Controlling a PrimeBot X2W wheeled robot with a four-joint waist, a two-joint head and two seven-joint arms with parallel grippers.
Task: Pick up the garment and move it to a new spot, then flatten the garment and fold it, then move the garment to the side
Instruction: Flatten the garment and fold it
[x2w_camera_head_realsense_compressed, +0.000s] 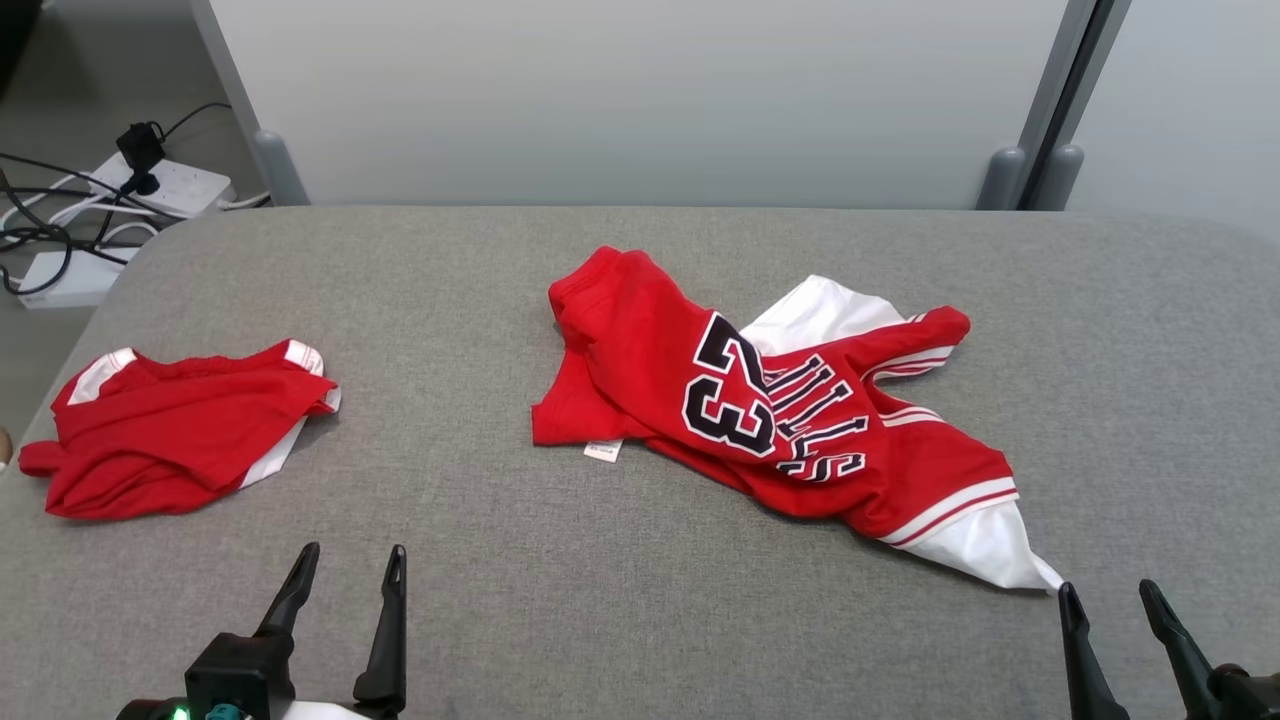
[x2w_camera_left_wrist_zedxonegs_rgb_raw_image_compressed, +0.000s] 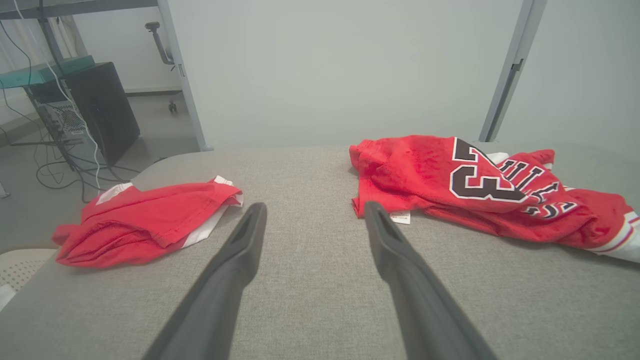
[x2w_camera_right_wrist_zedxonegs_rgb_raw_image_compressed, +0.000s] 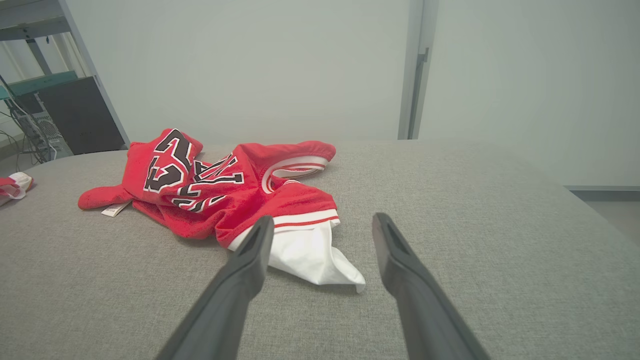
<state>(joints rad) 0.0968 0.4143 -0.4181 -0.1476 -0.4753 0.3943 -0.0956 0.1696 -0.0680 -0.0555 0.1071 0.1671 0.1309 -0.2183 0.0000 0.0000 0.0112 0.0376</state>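
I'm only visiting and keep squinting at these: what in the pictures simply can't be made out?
Small white label on the numbered jersey: print too small to read, all three views.
Black lettering beside the 23: folds hide its first letters, head view.
Second red garment: bunched over itself, front hidden, head view; cut off by the left edge, right wrist view.

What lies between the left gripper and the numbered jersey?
Bare grey table cover lies between the left gripper and the jersey, seen in the head view.
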